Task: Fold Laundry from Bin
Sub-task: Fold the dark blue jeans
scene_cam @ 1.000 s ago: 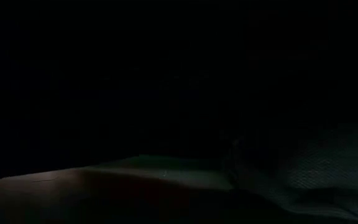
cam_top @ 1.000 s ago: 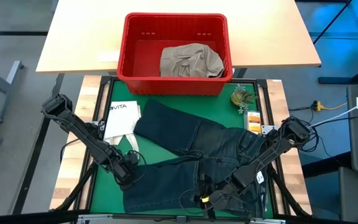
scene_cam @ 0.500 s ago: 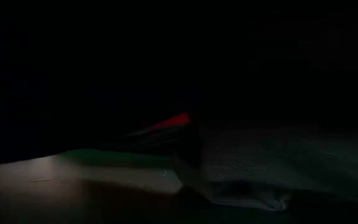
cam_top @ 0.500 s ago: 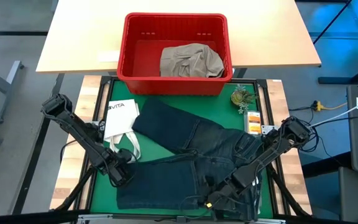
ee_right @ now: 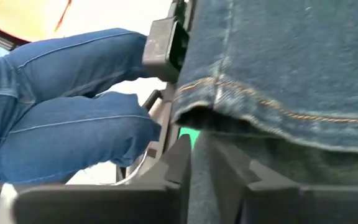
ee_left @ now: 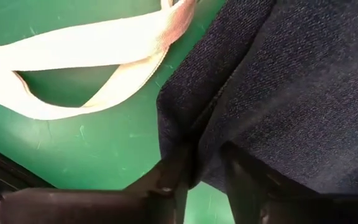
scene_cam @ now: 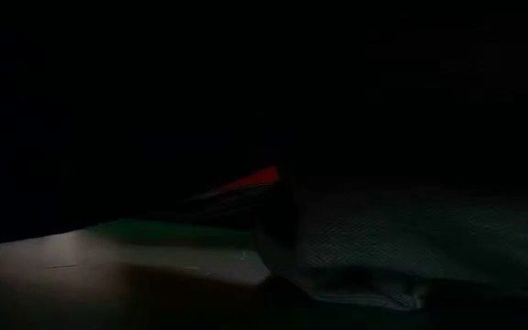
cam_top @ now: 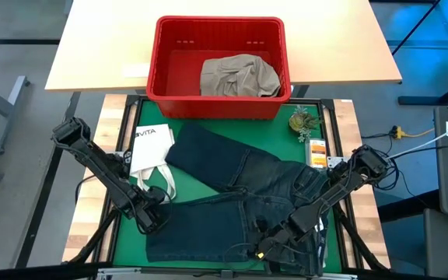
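The dark denim jeans (cam_top: 239, 198) are lying spread across the green mat (cam_top: 131, 233) in front of the red bin (cam_top: 220, 66), in which a khaki-beige garment (cam_top: 238, 75) is sitting bunched toward its right side. Compared with a second ago, the near trouser leg is lying flatter and reaching farther toward the left front of the mat, and the left gripper (cam_top: 152, 218) is sitting farther left, at that leg's left edge beside the loop handles of the white tote bag (cam_top: 150, 148). In the left wrist view its fingers (ee_left: 173, 180) are standing apart at the denim edge, just next to a tote handle (ee_left: 73, 56). The right gripper (cam_top: 274, 243) is working low at the near right, by the waistband, a little nearer the front edge than before; the right wrist view shows its fingers (ee_right: 179, 165) closing on a hemmed denim edge. Since half a second ago, almost nothing is differing.
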Controlling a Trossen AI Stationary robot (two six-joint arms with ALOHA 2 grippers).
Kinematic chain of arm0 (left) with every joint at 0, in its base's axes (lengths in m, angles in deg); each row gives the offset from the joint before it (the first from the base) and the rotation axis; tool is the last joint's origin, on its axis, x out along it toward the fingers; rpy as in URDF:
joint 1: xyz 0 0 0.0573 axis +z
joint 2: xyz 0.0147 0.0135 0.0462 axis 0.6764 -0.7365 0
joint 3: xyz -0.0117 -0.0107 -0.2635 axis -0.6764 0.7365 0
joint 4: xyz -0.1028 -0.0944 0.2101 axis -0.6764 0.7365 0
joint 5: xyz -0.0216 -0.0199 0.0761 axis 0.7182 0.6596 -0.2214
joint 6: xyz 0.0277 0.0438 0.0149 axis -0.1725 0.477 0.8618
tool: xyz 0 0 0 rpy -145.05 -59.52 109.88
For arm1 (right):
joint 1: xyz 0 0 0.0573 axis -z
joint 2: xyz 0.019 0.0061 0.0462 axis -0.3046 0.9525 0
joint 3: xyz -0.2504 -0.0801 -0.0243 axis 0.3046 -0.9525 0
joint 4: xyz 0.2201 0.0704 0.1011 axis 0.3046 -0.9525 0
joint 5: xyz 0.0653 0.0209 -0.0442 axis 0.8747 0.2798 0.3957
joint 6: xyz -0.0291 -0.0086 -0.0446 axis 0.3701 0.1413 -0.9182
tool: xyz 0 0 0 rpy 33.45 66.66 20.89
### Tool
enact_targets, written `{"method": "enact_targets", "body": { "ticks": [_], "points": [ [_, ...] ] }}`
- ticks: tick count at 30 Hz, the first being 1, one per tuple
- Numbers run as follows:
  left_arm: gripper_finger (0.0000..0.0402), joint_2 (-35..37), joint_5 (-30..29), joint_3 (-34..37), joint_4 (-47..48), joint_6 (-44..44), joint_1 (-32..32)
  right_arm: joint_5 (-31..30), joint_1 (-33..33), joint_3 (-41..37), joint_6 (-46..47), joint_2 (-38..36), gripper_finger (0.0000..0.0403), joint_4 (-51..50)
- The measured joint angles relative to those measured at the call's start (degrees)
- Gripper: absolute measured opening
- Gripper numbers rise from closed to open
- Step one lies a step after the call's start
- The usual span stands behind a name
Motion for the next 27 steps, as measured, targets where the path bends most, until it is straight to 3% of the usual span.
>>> {"method": "enact_targets", "body": {
  "ticks": [3,7,11,14,19,27],
  "points": [
    [0.0109,0.0,0.5,0.0,-0.2,0.0,0.0,0.8,0.0,0.0,0.0,0.0,0.0100,0.0],
    [0.0129,0.1,6.0,0.0,-0.3,-0.1,0.9,1.1,0.3,0.0,0.0,0.0,0.0151,0.8],
    [0.0133,1.9,7.1,0.0,-0.9,-0.4,0.8,6.6,1.5,0.9,-0.4,-0.9,0.0180,0.7],
    [0.0133,4.4,5.9,0.0,-0.9,-0.5,0.7,10.4,2.3,2.4,-3.2,-0.9,0.0187,-1.8],
    [0.0131,8.0,2.3,0.0,-0.8,-0.4,0.4,10.7,2.7,5.5,-7.8,-1.1,0.0189,-4.1],
    [0.0131,9.4,5.0,0.0,-4.9,-6.3,-0.4,7.8,2.6,11.0,-14.9,-1.1,0.0189,-12.3]
  ]
}}
